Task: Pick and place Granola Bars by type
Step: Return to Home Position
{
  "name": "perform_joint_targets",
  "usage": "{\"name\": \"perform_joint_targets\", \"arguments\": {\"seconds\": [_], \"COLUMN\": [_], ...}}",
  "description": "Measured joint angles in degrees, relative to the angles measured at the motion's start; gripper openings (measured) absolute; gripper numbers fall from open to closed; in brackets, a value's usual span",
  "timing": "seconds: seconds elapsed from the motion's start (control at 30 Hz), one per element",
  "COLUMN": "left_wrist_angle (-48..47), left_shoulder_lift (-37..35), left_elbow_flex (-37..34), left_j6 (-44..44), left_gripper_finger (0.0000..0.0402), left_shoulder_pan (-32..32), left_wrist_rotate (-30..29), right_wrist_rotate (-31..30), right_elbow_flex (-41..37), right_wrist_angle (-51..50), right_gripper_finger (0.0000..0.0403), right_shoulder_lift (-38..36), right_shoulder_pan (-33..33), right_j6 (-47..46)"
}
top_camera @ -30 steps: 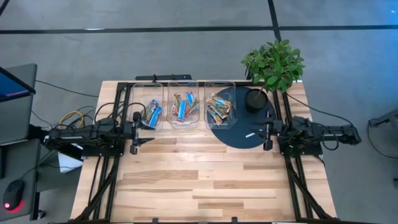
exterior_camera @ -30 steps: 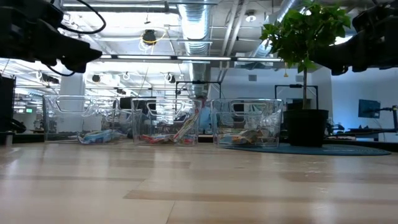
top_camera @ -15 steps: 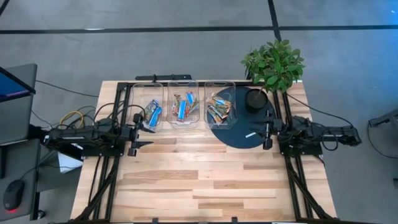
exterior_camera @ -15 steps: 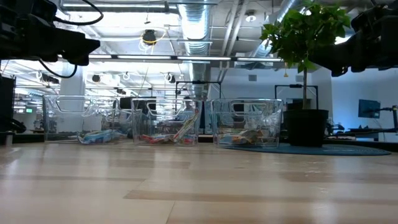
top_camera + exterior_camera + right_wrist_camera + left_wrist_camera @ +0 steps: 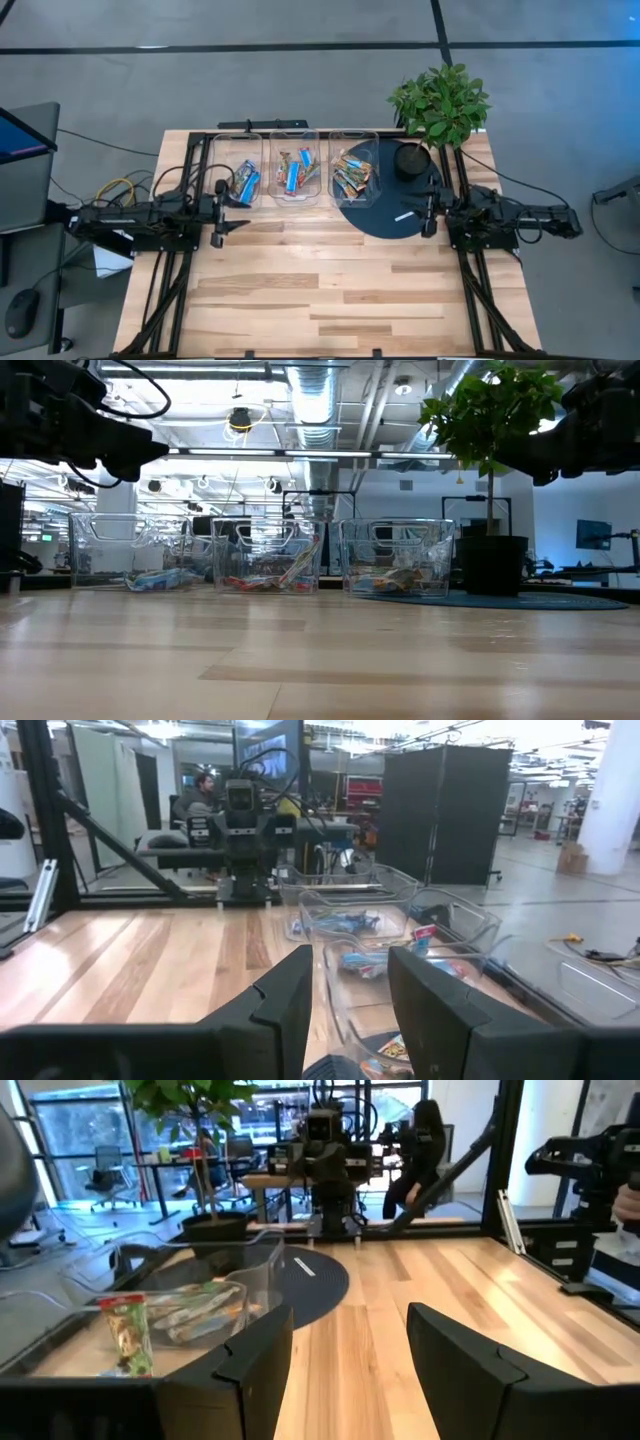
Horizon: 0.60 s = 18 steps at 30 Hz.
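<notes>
The Granola Bars lie in three clear bins along the table's far side. The left bin (image 5: 243, 180) holds mostly blue ones, the middle bin (image 5: 295, 172) mixed colours, and the right bin (image 5: 352, 172) orange, green and tan ones. My left gripper (image 5: 215, 213) hovers level at the table's left side, just near of the left bin. It is open, with nothing between its fingers (image 5: 250, 1370). My right gripper (image 5: 430, 215) hovers level at the right side, over the edge of the dark round disc (image 5: 385, 205). It stands open by a narrower gap (image 5: 350, 1000) and holds nothing.
A potted plant (image 5: 438, 105) stands on the disc's far right part, its black pot (image 5: 410, 160) beside the right bin. A white stick-like mark (image 5: 402, 217) lies on the disc. The near half of the wooden table (image 5: 320, 300) is bare planks. People show beyond the table in the wrist views.
</notes>
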<state>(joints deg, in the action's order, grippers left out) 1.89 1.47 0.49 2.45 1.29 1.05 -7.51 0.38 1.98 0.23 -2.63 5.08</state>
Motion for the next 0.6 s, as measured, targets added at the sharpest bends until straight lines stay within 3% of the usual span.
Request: {"name": "perform_joint_targets", "arguments": {"seconds": [0.6], "left_wrist_angle": [0.0], "left_shoulder_lift": [3.4], "left_elbow_flex": [-0.1], "left_j6": [-3.0], "left_gripper_finger": [0.0194], "left_shoulder_pan": [-0.3], "left_wrist_rotate": [-0.7], "right_wrist_rotate": [-0.1], "right_elbow_flex": [0.0], "right_wrist_angle": [0.0], "right_gripper_finger": [0.0127], "right_shoulder_lift": [0.1], "right_shoulder_pan": [-1.3], "right_j6": [-0.1]}}
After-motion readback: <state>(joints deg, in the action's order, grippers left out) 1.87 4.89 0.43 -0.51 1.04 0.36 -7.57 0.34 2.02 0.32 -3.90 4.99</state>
